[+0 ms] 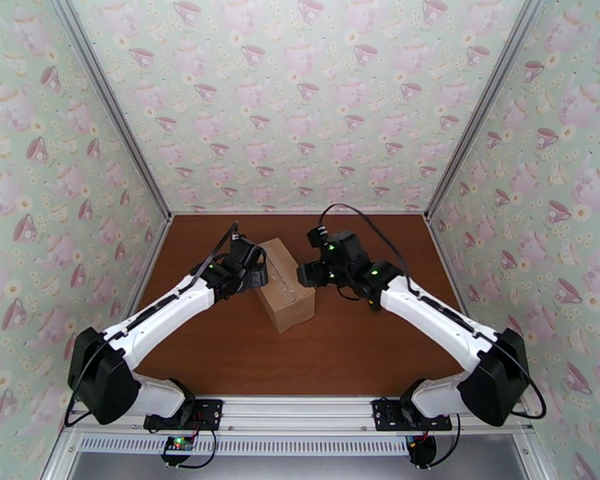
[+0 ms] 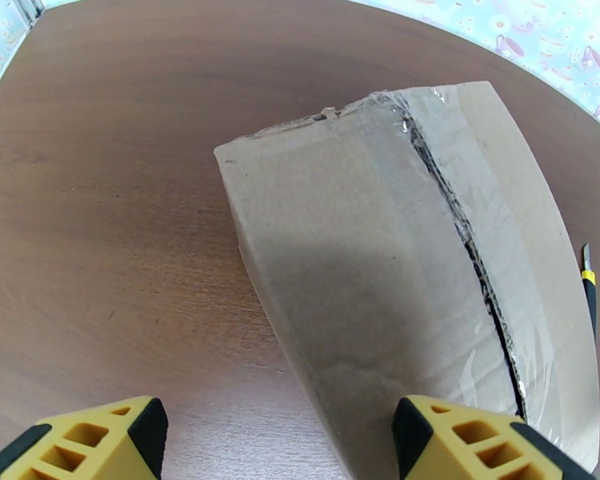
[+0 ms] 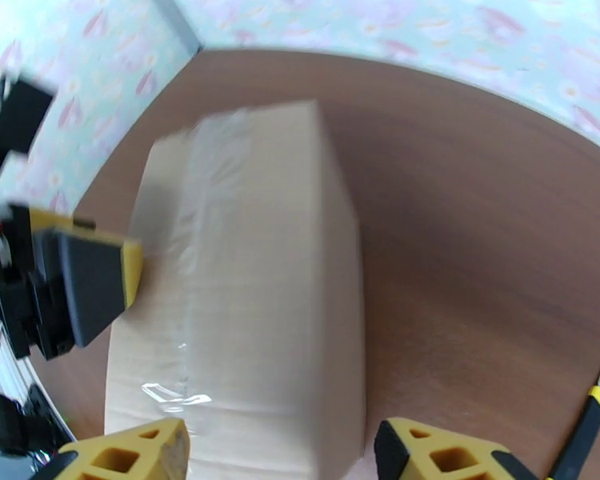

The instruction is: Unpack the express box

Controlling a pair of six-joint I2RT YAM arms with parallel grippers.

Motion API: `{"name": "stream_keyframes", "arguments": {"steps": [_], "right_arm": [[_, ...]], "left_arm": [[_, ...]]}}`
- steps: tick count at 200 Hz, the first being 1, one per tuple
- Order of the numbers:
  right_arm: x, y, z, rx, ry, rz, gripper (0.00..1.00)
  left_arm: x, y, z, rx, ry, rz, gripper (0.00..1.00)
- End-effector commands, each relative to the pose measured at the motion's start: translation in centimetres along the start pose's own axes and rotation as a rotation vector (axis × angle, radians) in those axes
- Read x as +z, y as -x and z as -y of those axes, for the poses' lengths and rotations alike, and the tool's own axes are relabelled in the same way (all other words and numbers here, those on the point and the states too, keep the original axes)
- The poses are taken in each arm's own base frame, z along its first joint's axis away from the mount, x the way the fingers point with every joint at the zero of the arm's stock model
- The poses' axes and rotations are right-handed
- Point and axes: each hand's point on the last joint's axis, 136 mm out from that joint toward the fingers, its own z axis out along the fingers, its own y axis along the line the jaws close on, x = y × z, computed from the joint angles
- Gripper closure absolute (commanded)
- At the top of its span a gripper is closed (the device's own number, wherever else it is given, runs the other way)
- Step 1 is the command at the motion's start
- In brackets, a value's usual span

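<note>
Brown wood table [image 1: 364, 346], teapot wallpaper on three walls. Express box [image 1: 286, 288] sits centre of the top view, just above middle of the table, flaps closed. Its long axis runs from upper left to lower right of that frame.

Left gripper [image 1: 258, 272] is against the box's left long side, jaws spread. In the left wrist view one finger [image 2: 460, 442] is over the box top and the other is over bare table. Nothing is pinched. From the right wrist view its pad looks to be touching the box's left edge; contact not certain.

Right gripper [image 1: 306, 274] is just off the box's right long side, jaws spread, holding nothing.

Tape seam [image 2: 468, 242] runs along the long axis and shows a dark slit, so it looks already cut. Flaps not yet lifted.

Utility knife [image 3: 586, 430] lies on the table at lower right of the right wrist view, apart from the box.

Key relation: the box sits between the two grippers, seam parallel to both. The left is nearer, likely bracing. The right probably has to reach across to the seam and peel up a long flap.
</note>
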Motion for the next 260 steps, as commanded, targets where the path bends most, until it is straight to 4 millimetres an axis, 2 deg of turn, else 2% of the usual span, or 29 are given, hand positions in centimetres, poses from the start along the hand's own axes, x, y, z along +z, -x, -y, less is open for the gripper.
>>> {"name": "stream_keyframes", "arguments": {"steps": [1, 37, 69, 125, 152, 202, 260], "right_arm": [[0.8, 0.4, -0.3, -0.087, -0.074, 0.0, 0.29], [2.4, 0.0, -0.5, -0.169, -0.171, -0.004, 0.23], [3.3, -0.1, -0.5, -0.198, -0.21, -0.012, 0.23], [5.1, -0.9, -1.4, -0.286, -0.252, -0.049, 0.22], [5.8, -1.3, -0.9, -0.298, -0.297, -0.065, 0.22], [5.0, -0.6, 0.8, -0.291, -0.41, -0.052, 0.25], [2.6, 1.6, 0.4, -0.259, -0.413, 0.024, 0.28]], "left_arm": [[0.6, -1.2, -0.9, 0.001, 0.031, -0.031, 0.2], [1.0, -1.6, -0.9, 0.002, 0.031, -0.04, 0.2], [1.3, -1.8, -0.9, 0.006, 0.03, -0.05, 0.2], [1.5, -2.0, -0.7, 0.006, 0.023, -0.055, 0.2], [1.6, -2.1, -0.7, 0.011, 0.027, -0.059, 0.2], [1.8, -2.6, -1.1, 0.014, 0.036, -0.068, 0.2], [2.0, -3.4, -1.8, 0.004, 0.049, -0.08, 0.2]]}}
